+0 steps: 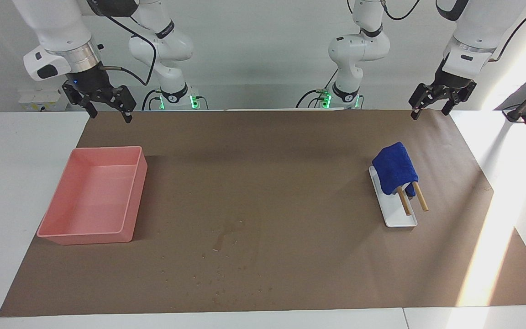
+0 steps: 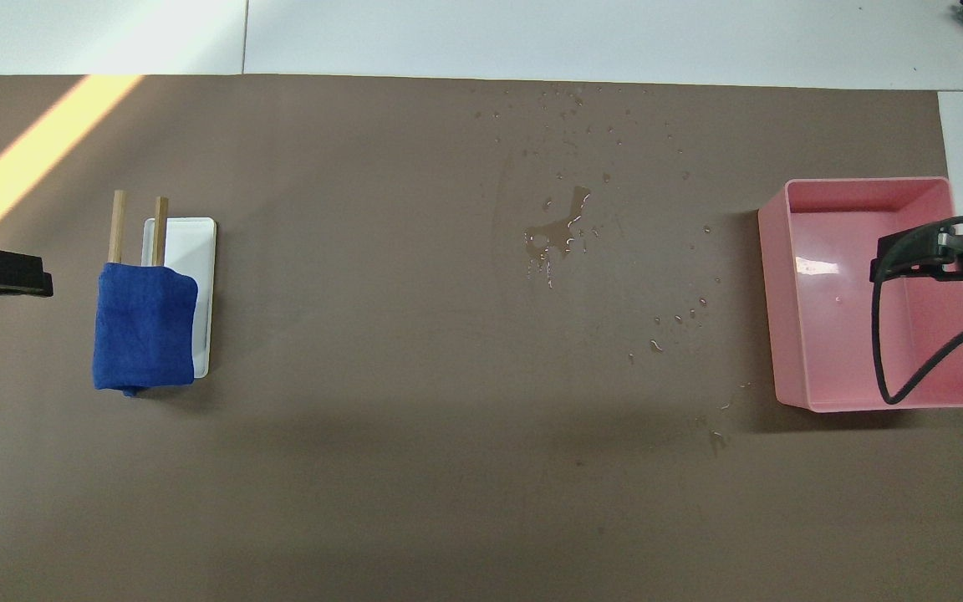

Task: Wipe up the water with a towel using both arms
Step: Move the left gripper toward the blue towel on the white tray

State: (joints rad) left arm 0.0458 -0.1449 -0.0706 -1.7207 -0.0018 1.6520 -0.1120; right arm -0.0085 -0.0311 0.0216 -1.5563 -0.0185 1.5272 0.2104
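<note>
The deep-blue towel point(image 1: 394, 168) hangs folded over two wooden sticks point(image 1: 412, 201) on a white tray point(image 1: 400, 218) toward the left arm's end of the table; it also shows in the overhead view point(image 2: 145, 326). The water point(image 1: 228, 233) is a glossy smear with many droplets mid-mat, farther from the robots than the towel, and shows from overhead point(image 2: 561, 230). My left gripper point(image 1: 429, 113) point(image 2: 5, 274) hangs open and empty, raised over the mat's edge, apart from the towel. My right gripper point(image 1: 111, 116) hangs open and empty, raised over the pink bin's end point(image 2: 941, 255).
A pink bin point(image 1: 85, 237) with nothing in it stands toward the right arm's end of the table point(image 2: 770, 293). A brown mat point(image 1: 267, 160) covers the white table. Droplets spread from the smear toward the bin and the mat's edge farthest from the robots.
</note>
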